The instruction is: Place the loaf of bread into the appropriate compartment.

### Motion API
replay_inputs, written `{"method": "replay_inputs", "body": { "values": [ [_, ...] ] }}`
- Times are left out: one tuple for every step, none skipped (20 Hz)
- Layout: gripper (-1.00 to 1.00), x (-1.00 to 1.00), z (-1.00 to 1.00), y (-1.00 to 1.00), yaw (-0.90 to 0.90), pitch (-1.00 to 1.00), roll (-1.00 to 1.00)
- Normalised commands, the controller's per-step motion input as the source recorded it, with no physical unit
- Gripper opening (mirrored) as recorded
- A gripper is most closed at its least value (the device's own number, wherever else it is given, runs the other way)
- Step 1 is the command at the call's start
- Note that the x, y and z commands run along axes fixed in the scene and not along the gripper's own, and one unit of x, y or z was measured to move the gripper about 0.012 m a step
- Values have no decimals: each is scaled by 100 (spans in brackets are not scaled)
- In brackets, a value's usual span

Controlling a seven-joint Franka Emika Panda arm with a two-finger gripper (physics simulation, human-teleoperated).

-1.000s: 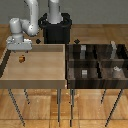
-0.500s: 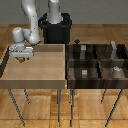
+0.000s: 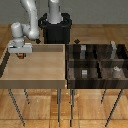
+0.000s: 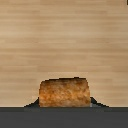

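The loaf of bread (image 3: 21, 54) is a tiny orange-brown lump held under my gripper (image 3: 20, 52) at the far-left corner of the light tan tray (image 3: 35, 70), just above its floor. In the wrist view the loaf (image 4: 65, 92) fills the lower middle, close to the camera, with tan wood behind it; the dark fingertips show on both sides of it there. The gripper is shut on the loaf. The appropriate compartment (image 3: 91, 78) is the near-left dark wooden section of the four-part bin, with a small low grey cube (image 3: 85, 73), far off to the exterior view's right.
The bin's other sections hold taller grey blocks (image 3: 82, 50) (image 3: 114, 48) and a small grey piece (image 3: 116, 70). The robot's black base (image 3: 56, 29) stands behind the tray. The tray's raised rim and the bin's dividers lie between the gripper and the compartment.
The gripper came down onto the loaf at the tray's far-left corner and closed on it; the loaf now sits slightly higher than one second ago.
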Motion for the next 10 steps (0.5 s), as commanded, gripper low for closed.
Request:
{"method": "replay_inputs", "body": {
  "values": [
    [-100,0,100,0,0,0,0],
    [-100,0,100,0,0,0,0],
    [-100,0,100,0,0,0,0],
    [-100,0,100,0,0,0,0],
    [-100,0,100,0,0,0,0],
    [-100,0,100,0,0,0,0],
    [-100,0,100,0,0,0,0],
    [-100,0,100,0,0,0,0],
    [-100,0,100,50,0,0,0],
    [-100,0,0,0,0,0,0]
  ]
}}
